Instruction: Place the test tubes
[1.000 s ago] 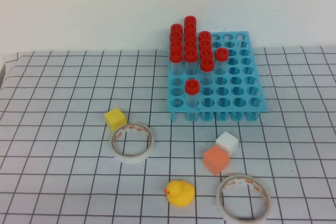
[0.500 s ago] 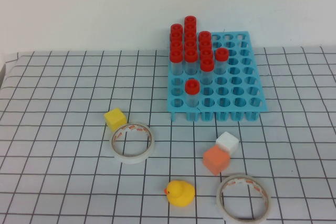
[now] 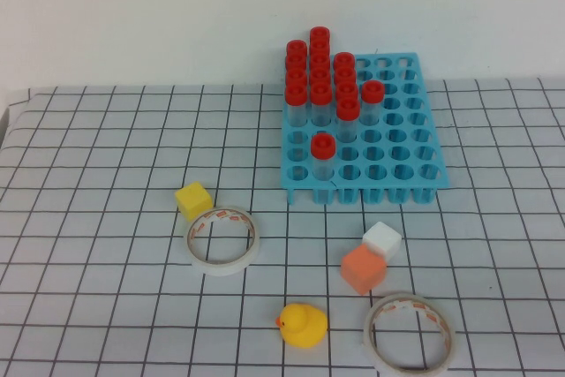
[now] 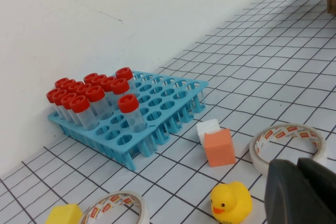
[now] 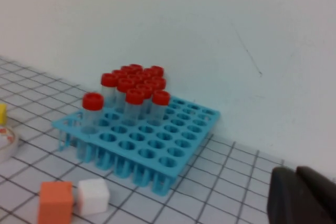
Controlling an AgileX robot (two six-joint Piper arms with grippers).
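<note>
Test tubes [image 3: 320,86]: about fifteen, all red-capped. Fourteen stand packed so close that their caps overlap and the count may be off by one. A lone tube [image 3: 323,154] stands apart, at 6 o'clock from the pack.
Rack [image 3: 410,143]: one, blue, at 1 o'clock on the table.
Tape: two rolls — left tape roll [image 3: 221,264] at 8 o'clock, right tape roll [image 3: 411,300] at 5 o'clock.
Cubes: three — yellow cube [image 3: 194,200], white cube [image 3: 383,237], orange cube [image 3: 363,271].
Rubber duck [image 3: 303,324]: one, at 6 o'clock.
Grippers: two, left gripper [image 4: 299,182] and right gripper [image 5: 298,187], each closed and seen only from its own wrist camera.
</note>
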